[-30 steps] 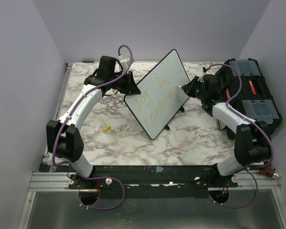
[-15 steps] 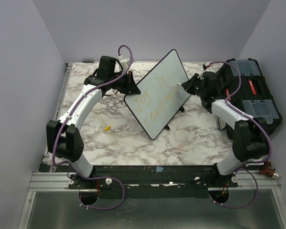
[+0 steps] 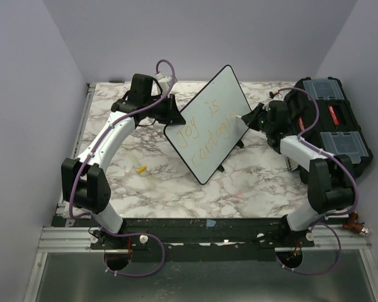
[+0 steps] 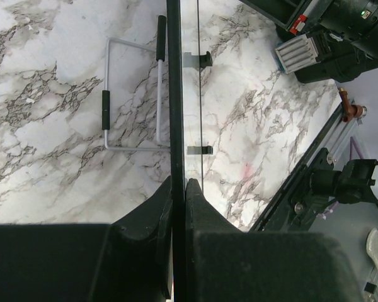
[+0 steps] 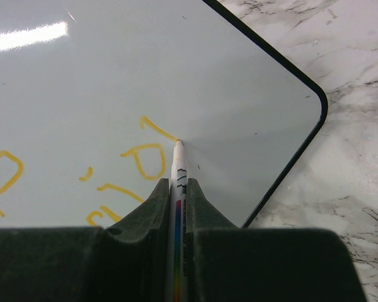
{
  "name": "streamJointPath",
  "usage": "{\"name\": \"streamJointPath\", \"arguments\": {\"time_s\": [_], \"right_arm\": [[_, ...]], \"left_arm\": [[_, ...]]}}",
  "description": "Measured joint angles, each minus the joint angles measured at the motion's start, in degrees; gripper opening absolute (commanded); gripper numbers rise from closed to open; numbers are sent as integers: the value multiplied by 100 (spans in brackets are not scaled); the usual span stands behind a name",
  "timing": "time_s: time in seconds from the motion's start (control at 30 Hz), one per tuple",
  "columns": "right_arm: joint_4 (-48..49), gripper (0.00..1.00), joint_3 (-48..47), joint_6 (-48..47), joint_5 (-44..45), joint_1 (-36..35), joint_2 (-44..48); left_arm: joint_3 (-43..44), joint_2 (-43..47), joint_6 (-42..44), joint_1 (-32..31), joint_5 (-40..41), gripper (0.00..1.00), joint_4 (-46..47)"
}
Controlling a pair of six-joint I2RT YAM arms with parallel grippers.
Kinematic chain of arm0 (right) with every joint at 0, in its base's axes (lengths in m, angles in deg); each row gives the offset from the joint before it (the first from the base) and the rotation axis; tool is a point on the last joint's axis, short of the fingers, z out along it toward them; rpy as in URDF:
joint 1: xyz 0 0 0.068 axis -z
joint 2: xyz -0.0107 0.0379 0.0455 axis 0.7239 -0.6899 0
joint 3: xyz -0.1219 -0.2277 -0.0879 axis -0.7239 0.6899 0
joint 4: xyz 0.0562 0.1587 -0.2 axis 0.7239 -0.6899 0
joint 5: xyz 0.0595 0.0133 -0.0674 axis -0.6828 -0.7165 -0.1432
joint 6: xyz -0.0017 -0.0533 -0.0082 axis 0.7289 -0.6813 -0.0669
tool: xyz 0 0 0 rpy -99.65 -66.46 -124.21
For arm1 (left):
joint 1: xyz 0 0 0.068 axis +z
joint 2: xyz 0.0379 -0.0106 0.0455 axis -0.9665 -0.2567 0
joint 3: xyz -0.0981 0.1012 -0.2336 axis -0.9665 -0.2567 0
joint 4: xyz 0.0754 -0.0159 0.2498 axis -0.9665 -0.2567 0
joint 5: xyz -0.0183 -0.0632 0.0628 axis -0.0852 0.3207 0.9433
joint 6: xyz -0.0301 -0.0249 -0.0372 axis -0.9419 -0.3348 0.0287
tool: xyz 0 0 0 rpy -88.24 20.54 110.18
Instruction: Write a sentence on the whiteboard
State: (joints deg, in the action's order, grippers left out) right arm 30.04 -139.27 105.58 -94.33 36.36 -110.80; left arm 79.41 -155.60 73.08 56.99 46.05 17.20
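The whiteboard [image 3: 209, 123] stands tilted at the table's middle, white with a thin black rim. The sentence [image 3: 208, 131] runs across it in yellow-orange handwriting, two lines. My left gripper [image 3: 174, 115] is shut on the board's left edge, seen edge-on in the left wrist view [image 4: 175, 94]. My right gripper [image 3: 251, 119] is shut on a white marker [image 5: 178, 182] with a rainbow stripe. The marker's tip touches the board [image 5: 145, 75] at the end of a yellow stroke [image 5: 157, 129], near the board's right corner.
A black toolbox [image 3: 331, 123] with clear lids sits at the right, behind my right arm. A small yellow cap [image 3: 141, 168] lies on the marble table [image 3: 145, 189] left of the board. The board's wire stand [image 4: 132, 94] shows behind it.
My right gripper with the marker has shifted slightly down and right along the board, adding to the second line. The left arm and board have not moved.
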Motion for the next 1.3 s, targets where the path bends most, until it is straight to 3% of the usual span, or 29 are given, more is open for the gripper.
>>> {"name": "streamJointPath", "arguments": {"time_s": [1.3], "right_arm": [[-74,1,-802,11,120,2,-413]], "left_arm": [[0,0,0,0,4,0,-11]]}}
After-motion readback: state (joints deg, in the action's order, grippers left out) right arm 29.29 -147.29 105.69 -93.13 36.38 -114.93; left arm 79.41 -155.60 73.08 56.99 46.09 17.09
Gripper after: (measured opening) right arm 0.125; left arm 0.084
